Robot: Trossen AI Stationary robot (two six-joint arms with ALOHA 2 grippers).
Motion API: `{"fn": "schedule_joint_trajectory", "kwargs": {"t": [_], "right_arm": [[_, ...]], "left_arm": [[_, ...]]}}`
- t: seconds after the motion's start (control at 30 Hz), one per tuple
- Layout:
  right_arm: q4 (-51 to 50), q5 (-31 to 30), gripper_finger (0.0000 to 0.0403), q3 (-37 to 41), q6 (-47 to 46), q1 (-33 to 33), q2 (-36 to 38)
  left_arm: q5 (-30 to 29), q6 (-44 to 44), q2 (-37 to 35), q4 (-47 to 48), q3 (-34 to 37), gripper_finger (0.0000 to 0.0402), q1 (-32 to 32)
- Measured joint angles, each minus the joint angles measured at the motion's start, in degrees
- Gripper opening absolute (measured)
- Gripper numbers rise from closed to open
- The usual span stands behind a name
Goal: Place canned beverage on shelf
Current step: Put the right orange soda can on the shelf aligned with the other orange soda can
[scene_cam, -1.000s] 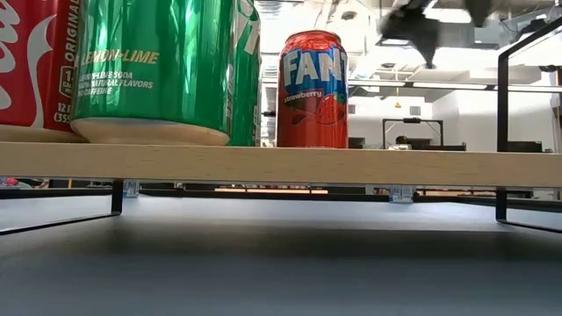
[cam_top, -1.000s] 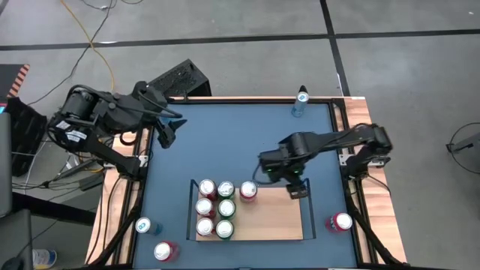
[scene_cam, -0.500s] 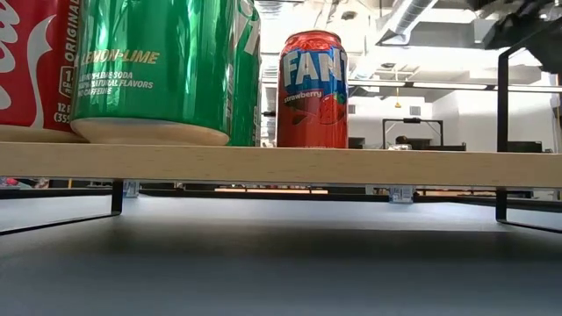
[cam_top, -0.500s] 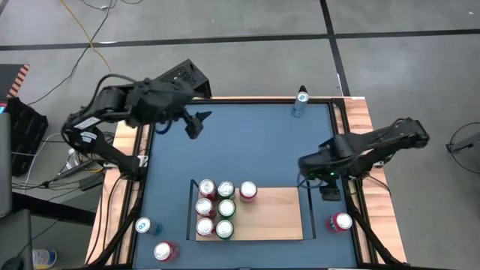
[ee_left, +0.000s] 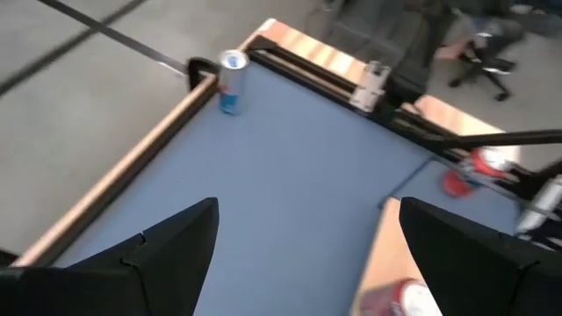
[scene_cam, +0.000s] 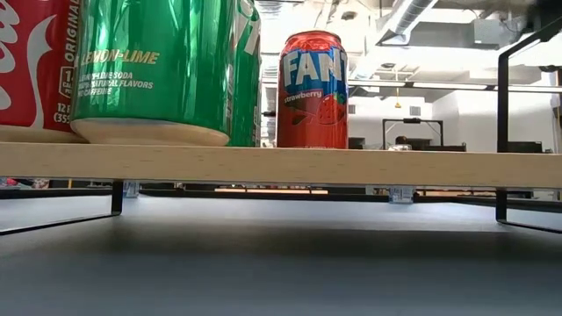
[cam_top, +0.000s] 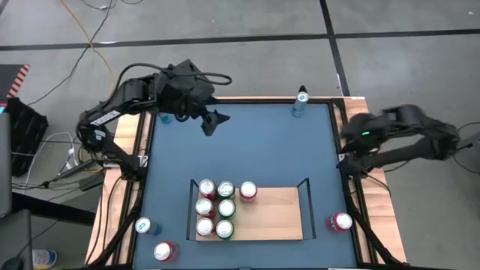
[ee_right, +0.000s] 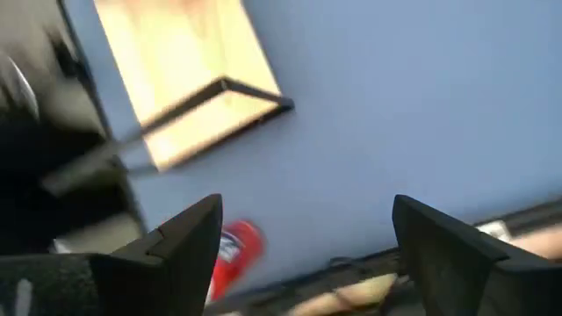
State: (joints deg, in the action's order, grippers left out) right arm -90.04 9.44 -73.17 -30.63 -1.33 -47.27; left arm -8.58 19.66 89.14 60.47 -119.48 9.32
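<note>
The light-wood shelf [cam_top: 274, 217] stands at the table's near middle on black rails, and it also shows in the low view [scene_cam: 281, 164]. Several cans stand upright on its left part, among them a red strawberry can [cam_top: 247, 191] [scene_cam: 313, 88] and a green can [scene_cam: 167, 70]. My left gripper [cam_top: 214, 121] [ee_left: 303, 263] is open and empty above the table's far left part. My right gripper [ee_right: 299, 254] is open and empty, drawn back by the table's right edge [cam_top: 358, 133], blurred. Its wrist view shows the shelf's right rail [ee_right: 211, 96].
Loose cans stand on the blue table. A slim blue can [cam_top: 301, 101] [ee_left: 230, 81] is at the far edge. A red can [cam_top: 341, 222] [ee_right: 233, 254] is at the near right. A blue can [cam_top: 144, 225] and a red can [cam_top: 163, 251] are at the near left. The shelf's right half is bare.
My right gripper has left the shelf beside the strawberry can. It has gone toward the table's right edge, then toward the far side, and out of the low view. My left gripper has swung from the table's left edge toward the right. The cans have stayed put.
</note>
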Motion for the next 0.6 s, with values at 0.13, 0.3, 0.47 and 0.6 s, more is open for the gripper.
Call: {"fn": "schedule_joint_trajectory", "kwargs": {"t": [0.13, 0.3, 0.47, 0.6], "right_arm": [[0.14, -0.2, 0.0314, 0.48, -16.88, -2.11, 6.9], [-0.07, -0.07, 0.0314, 4.11, -30.27, -0.36, 10.85], [-0.2, 3.52, 0.0314, 11.02, -37.0, 3.61, 8.37], [-0.03, 4.24, 0.0314, 13.79, -44.16, 9.37, 4.1]], "left_arm": [[3.85, 2.76, -1.54, 0.77, 0.0, 0.0339, -0.7], [4.89, 4.77, -5.17, 3.61, -0.01, 0.0339, -3.15], [4.35, 8.87, -8.41, 6.93, -0.02, 0.0339, -7.01], [-0.1, 11.33, -10.58, 7.85, -0.02, 0.0339, -11.76]]}}
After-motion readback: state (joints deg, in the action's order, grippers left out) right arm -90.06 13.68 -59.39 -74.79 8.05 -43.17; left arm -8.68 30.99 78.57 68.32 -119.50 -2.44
